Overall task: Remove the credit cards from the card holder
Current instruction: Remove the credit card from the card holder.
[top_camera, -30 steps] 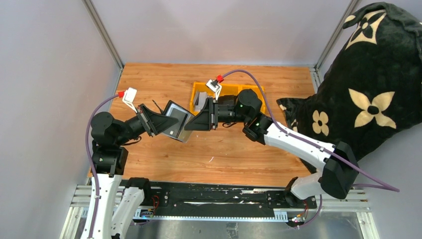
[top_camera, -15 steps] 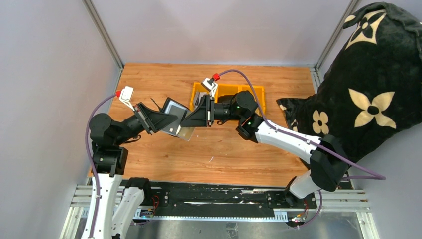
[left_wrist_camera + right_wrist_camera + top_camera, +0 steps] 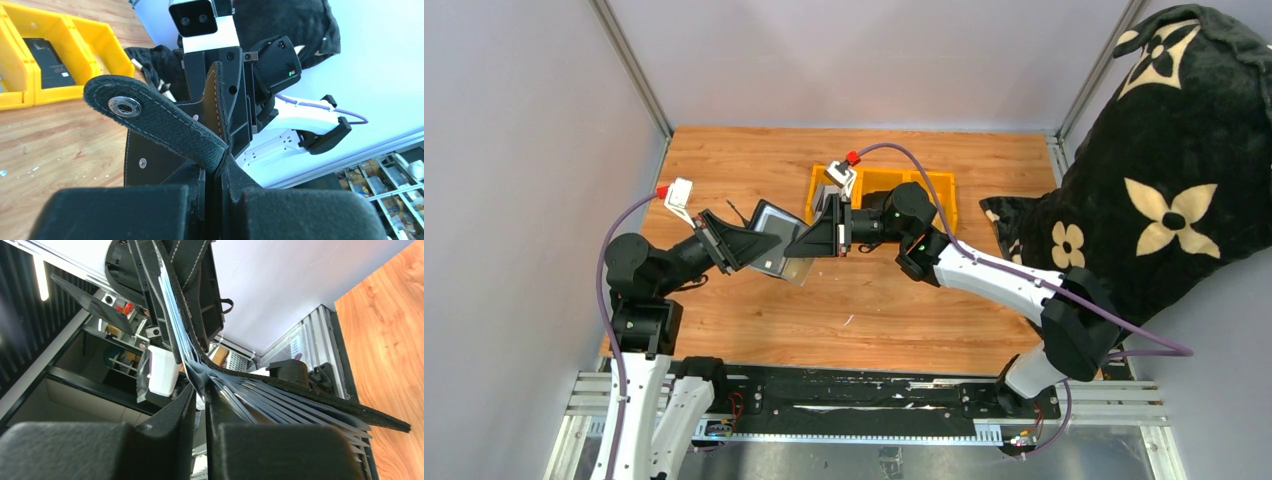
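My left gripper (image 3: 749, 243) holds the black card holder (image 3: 776, 240) open above the wooden table, shut on its spine. In the left wrist view the holder's snap strap (image 3: 150, 115) curls out just above my left gripper (image 3: 218, 182). My right gripper (image 3: 802, 246) meets the holder from the right. In the right wrist view the holder's black flap (image 3: 197, 295) rises ahead, and its pale grey-blue plastic sleeves (image 3: 280, 400) fan out. There my right gripper (image 3: 200, 390) stands almost shut, pinching the thin edge of one card at its tips.
Yellow bins (image 3: 924, 185) stand just behind the right gripper, one holding a chunky black item (image 3: 47, 62) and one a grey item (image 3: 827, 200). A black cushion with cream flowers (image 3: 1174, 170) fills the right side. Grey walls enclose the table (image 3: 874, 300).
The right gripper has slid left up to the card holder and its jaws have narrowed onto a card edge. The left gripper kept hold of the holder, barely moving.
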`<state>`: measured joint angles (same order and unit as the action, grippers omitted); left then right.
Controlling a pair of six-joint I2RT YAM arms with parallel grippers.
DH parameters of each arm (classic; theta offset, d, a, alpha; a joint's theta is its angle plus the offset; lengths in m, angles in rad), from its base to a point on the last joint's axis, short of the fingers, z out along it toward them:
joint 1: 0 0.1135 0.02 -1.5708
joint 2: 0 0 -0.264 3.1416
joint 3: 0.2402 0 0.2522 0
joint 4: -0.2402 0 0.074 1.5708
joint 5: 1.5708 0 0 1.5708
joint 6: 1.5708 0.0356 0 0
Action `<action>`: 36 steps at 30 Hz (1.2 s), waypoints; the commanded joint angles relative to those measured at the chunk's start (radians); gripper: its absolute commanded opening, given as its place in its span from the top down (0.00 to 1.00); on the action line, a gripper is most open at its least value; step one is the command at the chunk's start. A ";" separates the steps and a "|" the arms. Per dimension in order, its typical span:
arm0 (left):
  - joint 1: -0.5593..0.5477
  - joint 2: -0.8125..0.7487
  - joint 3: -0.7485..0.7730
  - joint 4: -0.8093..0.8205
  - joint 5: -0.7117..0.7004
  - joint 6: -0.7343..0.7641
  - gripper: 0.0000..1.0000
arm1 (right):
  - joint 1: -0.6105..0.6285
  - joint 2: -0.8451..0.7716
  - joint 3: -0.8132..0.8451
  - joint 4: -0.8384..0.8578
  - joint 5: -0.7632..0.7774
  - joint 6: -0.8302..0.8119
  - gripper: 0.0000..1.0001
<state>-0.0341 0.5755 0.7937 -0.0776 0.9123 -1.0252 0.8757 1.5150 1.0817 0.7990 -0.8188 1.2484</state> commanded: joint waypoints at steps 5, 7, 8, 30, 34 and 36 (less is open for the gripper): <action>-0.007 -0.021 -0.016 -0.068 0.039 0.068 0.82 | 0.021 -0.029 0.037 -0.106 0.027 -0.112 1.00; -0.006 -0.021 -0.024 -0.039 0.050 0.037 0.80 | 0.020 -0.036 0.031 -0.106 0.029 -0.115 1.00; -0.006 -0.020 -0.031 -0.006 0.061 0.013 0.78 | 0.020 -0.036 0.027 -0.104 0.029 -0.116 1.00; -0.006 0.015 -0.026 0.177 0.102 -0.138 0.89 | 0.017 -0.127 -0.139 -0.001 0.065 -0.086 1.00; -0.006 0.018 -0.016 0.172 0.100 -0.135 0.88 | 0.016 -0.136 -0.142 -0.004 0.069 -0.088 1.00; -0.007 0.018 -0.013 0.170 0.098 -0.133 0.89 | 0.016 -0.132 -0.136 -0.011 0.065 -0.090 1.00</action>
<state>-0.0368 0.5999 0.7315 0.0441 1.0084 -1.1454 0.8879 1.4029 0.9531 0.7784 -0.7586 1.1633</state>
